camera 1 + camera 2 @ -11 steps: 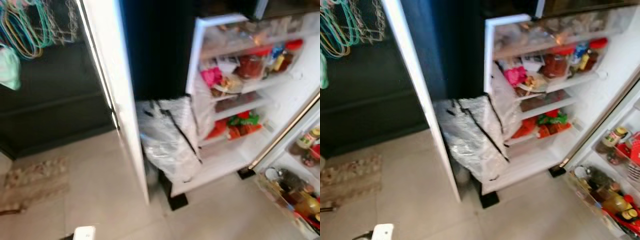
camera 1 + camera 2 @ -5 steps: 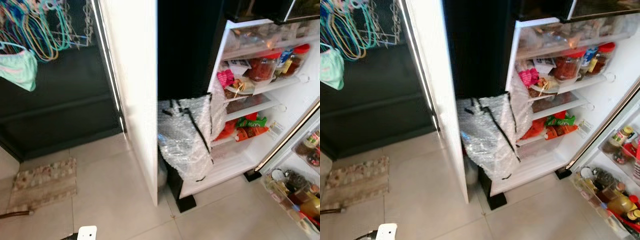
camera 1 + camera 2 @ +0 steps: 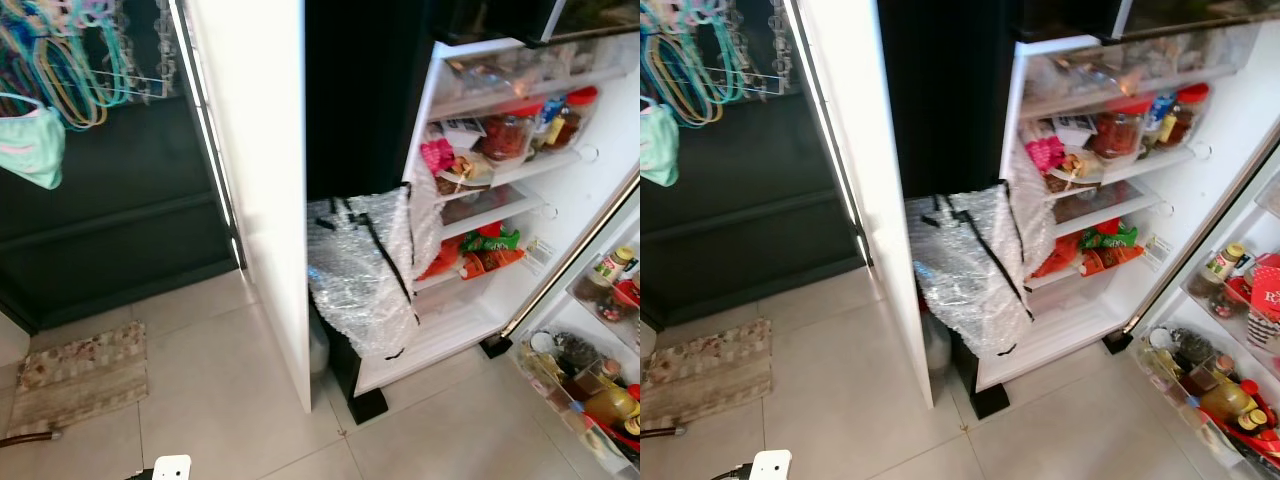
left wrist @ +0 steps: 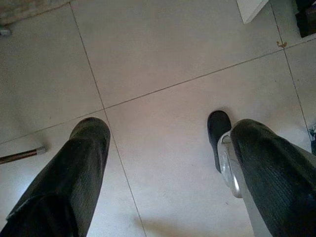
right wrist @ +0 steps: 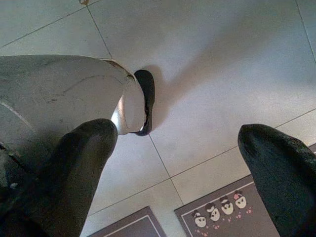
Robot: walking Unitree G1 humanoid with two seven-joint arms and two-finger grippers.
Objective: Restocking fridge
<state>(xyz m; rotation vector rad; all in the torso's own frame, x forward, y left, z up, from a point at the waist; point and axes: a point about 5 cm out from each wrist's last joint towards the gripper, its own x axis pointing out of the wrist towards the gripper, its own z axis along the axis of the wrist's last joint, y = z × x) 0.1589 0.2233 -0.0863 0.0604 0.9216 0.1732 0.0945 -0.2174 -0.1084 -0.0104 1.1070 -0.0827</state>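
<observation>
Tiled floor (image 3: 210,400) ahead; fridge (image 3: 520,200) open, shelves stocked. Left hand (image 4: 168,163) and right hand (image 5: 177,148) hang spread wide, empty.

Black ribbed fingers (image 4: 74,173), silver leg (image 5: 54,98)

A pale tiled floor (image 3: 220,390) runs along a dark cabinet (image 3: 120,230). Coloured hangers (image 3: 70,60) hang high before the cabinet, with a mint-green cloth (image 3: 35,150) dangling beside them. A patterned mat (image 3: 75,375) lies flat on the floor below, near the cabinet's foot. Another mat printed with small panda faces (image 5: 227,210) lies on the tiles.
</observation>
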